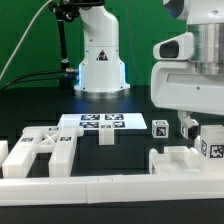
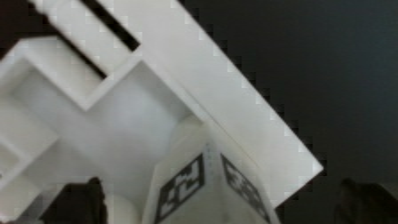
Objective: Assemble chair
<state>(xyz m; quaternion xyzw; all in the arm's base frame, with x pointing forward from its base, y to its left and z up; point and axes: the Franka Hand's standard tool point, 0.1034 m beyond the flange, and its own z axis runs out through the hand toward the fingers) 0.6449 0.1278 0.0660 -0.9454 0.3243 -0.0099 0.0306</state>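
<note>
Across the dark surface [image 1: 140, 105], behind the low rim wall [image 1: 110, 185], lie the chair parts [image 1: 40, 150]. The hand [image 1: 189, 126] hangs wide open, holding nothing, astride 1 tagged square leg [image 2: 192, 185]; I'd centre it squarely before closing.

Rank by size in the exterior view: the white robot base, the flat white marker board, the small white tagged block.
1. white robot base
2. flat white marker board
3. small white tagged block
No close calls.
</note>
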